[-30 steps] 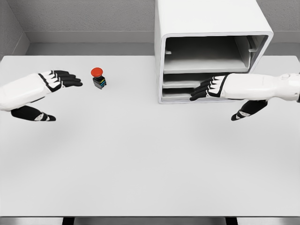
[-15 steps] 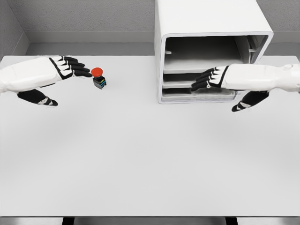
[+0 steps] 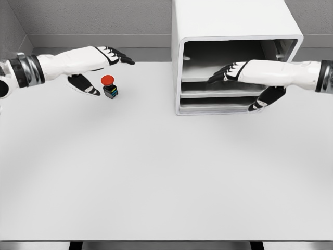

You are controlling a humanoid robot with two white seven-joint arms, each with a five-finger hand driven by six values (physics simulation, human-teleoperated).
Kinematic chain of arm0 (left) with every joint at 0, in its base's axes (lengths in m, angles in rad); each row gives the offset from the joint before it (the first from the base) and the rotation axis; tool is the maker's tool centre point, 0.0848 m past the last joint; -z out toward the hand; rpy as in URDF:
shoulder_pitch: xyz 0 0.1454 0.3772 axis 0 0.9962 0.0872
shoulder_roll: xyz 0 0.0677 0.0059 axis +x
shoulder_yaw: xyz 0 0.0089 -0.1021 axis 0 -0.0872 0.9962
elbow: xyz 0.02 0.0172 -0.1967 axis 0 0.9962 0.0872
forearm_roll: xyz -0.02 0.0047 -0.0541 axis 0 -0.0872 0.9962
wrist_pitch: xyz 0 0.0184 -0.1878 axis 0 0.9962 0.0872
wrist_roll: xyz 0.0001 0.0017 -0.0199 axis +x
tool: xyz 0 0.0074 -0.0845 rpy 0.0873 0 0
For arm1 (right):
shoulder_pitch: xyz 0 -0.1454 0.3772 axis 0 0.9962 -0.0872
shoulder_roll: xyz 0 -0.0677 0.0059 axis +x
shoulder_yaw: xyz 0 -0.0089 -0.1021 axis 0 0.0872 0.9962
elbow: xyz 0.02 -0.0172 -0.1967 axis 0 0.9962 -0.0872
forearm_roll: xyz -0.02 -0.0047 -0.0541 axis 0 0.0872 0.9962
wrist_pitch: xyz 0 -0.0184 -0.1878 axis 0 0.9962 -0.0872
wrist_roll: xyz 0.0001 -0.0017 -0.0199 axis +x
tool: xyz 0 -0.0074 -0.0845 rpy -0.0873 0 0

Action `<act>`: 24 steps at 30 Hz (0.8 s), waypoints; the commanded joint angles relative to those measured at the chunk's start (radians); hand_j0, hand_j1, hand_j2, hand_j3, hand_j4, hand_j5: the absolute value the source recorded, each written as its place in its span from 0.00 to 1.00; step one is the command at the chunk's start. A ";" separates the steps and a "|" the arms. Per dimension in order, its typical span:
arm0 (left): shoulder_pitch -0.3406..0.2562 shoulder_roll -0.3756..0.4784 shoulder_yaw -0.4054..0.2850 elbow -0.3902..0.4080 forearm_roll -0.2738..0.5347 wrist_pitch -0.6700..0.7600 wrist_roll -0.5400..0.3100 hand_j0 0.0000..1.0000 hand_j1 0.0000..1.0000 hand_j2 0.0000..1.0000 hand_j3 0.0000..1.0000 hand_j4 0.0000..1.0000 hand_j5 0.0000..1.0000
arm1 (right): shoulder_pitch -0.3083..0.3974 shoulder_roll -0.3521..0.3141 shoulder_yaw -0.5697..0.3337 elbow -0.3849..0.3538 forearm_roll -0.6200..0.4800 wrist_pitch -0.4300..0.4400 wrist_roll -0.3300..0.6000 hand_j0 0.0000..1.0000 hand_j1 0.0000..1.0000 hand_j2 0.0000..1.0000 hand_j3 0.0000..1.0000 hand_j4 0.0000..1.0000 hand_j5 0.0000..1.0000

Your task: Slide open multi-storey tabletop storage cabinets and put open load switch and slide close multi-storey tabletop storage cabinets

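left hand [image 3: 106,56] hovered wide at eleven o'clock of the switch [image 3: 109,87]; small, rigid, light, best pinched around its dark base.

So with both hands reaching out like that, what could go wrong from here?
Two things, I'd guess. The left hand is spread open above and beyond the small red-topped switch, with its thumb beside it, so closing from there might knock the switch over instead of gripping it. The right hand is open at the front of the cabinet, level with the upper shelves; it could slip off an edge or push the whole cabinet along the table.
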 commanded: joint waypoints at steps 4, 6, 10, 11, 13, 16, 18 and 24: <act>-0.021 -0.052 -0.015 0.143 -0.041 0.002 0.000 1.00 1.00 1.00 1.00 1.00 1.00 | -0.003 0.043 0.001 0.079 0.004 0.049 0.000 1.00 1.00 1.00 1.00 1.00 1.00; -0.032 -0.049 -0.027 0.174 -0.048 0.002 0.000 1.00 1.00 1.00 1.00 1.00 1.00 | -0.009 0.066 0.002 0.115 0.019 0.067 0.000 1.00 1.00 1.00 1.00 1.00 1.00; -0.069 -0.055 -0.038 0.232 -0.147 0.002 0.000 1.00 1.00 1.00 1.00 1.00 1.00 | -0.021 0.086 0.002 0.147 0.094 0.098 0.000 1.00 1.00 1.00 1.00 1.00 1.00; -0.075 -0.060 -0.038 0.243 -0.165 0.002 0.000 1.00 1.00 1.00 1.00 1.00 1.00 | -0.021 0.094 0.002 0.147 0.108 0.099 0.000 1.00 1.00 1.00 1.00 1.00 1.00; -0.091 -0.107 -0.036 0.306 -0.193 0.002 0.000 1.00 1.00 1.00 1.00 1.00 1.00 | -0.021 0.100 0.004 0.152 0.127 0.102 0.000 1.00 1.00 1.00 1.00 1.00 1.00; -0.103 -0.147 -0.036 0.363 -0.209 0.002 0.000 1.00 1.00 1.00 1.00 1.00 1.00 | -0.021 0.102 0.004 0.167 0.130 0.101 0.000 1.00 1.00 1.00 1.00 1.00 1.00; -0.106 -0.165 -0.036 0.381 -0.214 0.002 0.000 1.00 1.00 1.00 1.00 1.00 1.00 | -0.029 0.105 0.001 0.187 0.154 0.101 0.000 1.00 1.00 1.00 1.00 1.00 1.00; -0.130 -0.184 -0.036 0.441 -0.216 0.002 0.000 1.00 1.00 1.00 1.00 1.00 1.00 | -0.034 0.109 0.002 0.188 0.166 0.101 0.000 1.00 1.00 1.00 1.00 1.00 1.00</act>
